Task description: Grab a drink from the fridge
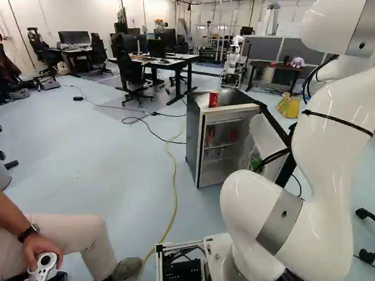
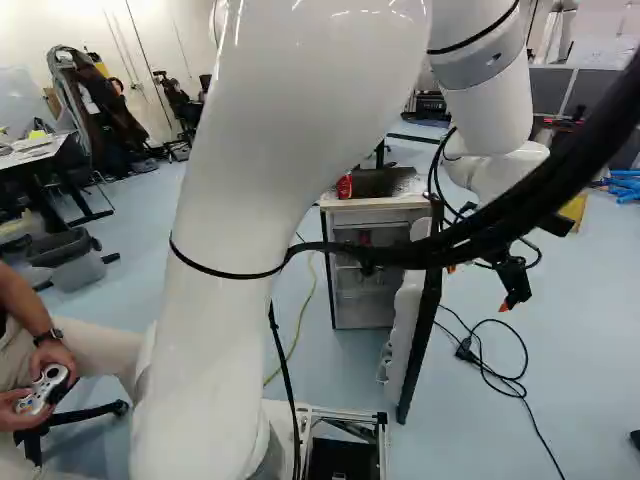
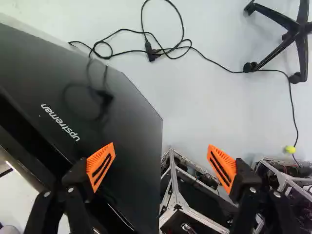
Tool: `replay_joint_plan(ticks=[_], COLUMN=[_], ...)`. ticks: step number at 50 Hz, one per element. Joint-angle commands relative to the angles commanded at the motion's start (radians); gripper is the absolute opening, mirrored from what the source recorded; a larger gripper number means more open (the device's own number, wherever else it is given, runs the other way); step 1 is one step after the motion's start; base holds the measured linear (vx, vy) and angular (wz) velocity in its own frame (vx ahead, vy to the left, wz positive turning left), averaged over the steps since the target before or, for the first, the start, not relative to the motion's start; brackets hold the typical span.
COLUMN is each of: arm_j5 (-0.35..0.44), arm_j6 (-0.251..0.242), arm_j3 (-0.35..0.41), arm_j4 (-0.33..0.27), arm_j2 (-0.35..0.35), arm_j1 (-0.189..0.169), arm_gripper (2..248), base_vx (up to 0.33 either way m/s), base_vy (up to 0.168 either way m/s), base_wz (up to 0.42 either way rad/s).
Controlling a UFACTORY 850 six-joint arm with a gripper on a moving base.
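The fridge stands with its door open, a red can on top and apparent drinks inside, while the gripper, fingers wide apart and empty by the door, has reaching, grasping and removal left.

Fridge: is standing on the floor.
Can: is resting on the fridge's top.
Door: is hanging open at the fridge's right.
Desk: is standing behind the fridge, leftward, beside a chair.
Bag: is sitting behind the fridge, rightward.
Cable: is lying right of the door.
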Motion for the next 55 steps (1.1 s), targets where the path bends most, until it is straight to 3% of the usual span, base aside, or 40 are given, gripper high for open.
replay_joint_plan(ticks=[55], arm_j5=[0.000], arm_j6=[0.000], arm_j3=[0.185], arm_j4=[0.000], arm_j2=[0.132], arm_j1=[0.102], arm_gripper=[247], base_vx=[0.000], base_vy=[0.000], base_wz=[0.000])
